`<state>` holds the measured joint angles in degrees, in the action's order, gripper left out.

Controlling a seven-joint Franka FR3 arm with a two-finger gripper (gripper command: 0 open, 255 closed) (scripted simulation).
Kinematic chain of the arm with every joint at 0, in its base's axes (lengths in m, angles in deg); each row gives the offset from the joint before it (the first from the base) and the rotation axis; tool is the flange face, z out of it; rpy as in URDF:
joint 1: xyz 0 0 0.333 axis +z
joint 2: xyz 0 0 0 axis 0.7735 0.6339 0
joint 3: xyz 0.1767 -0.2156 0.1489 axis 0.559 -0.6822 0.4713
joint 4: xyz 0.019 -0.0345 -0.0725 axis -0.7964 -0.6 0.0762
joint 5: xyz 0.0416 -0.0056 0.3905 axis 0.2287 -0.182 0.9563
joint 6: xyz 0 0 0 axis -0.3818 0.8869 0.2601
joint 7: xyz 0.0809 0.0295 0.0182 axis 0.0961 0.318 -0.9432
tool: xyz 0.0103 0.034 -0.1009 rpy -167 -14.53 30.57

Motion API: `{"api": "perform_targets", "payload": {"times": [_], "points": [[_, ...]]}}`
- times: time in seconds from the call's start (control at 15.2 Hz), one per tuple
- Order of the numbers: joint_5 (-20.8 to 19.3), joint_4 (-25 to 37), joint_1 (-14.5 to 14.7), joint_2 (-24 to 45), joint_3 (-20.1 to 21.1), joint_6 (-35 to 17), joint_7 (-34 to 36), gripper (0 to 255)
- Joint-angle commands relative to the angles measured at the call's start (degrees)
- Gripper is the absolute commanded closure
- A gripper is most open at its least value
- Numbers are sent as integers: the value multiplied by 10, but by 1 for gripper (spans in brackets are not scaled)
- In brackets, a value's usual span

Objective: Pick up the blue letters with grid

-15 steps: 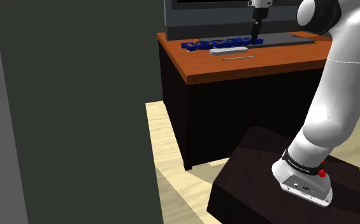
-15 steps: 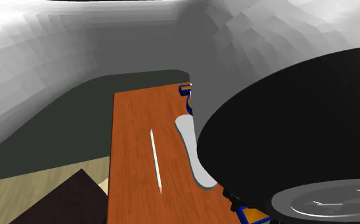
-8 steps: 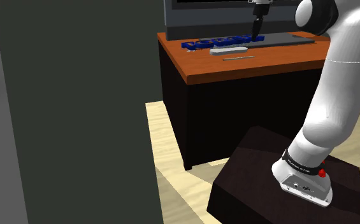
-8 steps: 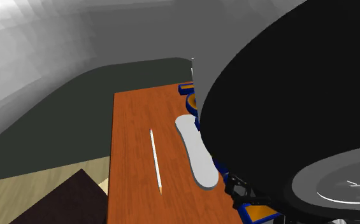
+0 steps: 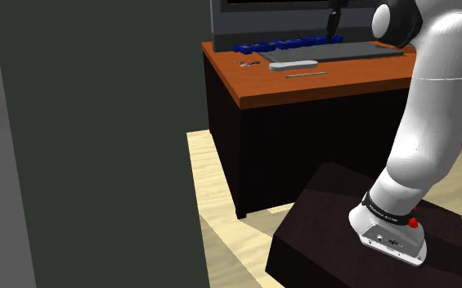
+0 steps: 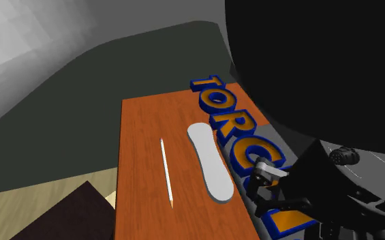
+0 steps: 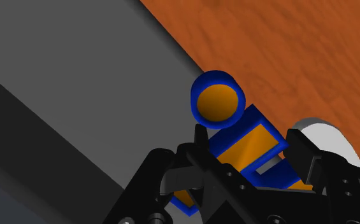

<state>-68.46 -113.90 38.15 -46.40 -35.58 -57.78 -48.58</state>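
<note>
While the gripper (image 7: 249, 141) hangs over the back of the orange-brown desk (image 5: 302, 88), its two black fingers stand narrowly apart and clasp one end of the blue letters (image 6: 228, 128), a row of blue-sided characters with orange faces. From the shoulder view the row appears raised clear of the desk top, roughly level, in front of a dark panel (image 5: 229, 24). On the desk, near the letters, lies a flat grey oval piece (image 6: 210, 162). Beside that piece, but apart from it, lies a thin white stick (image 6: 167, 172).
</note>
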Motion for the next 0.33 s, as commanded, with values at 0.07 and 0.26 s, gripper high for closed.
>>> {"api": "perform_targets", "payload": {"times": [0.07,0.26], "points": [[15,54,-17,21,0,36,-5,255],[21,75,-24,30,0,49,-6,255]]}}
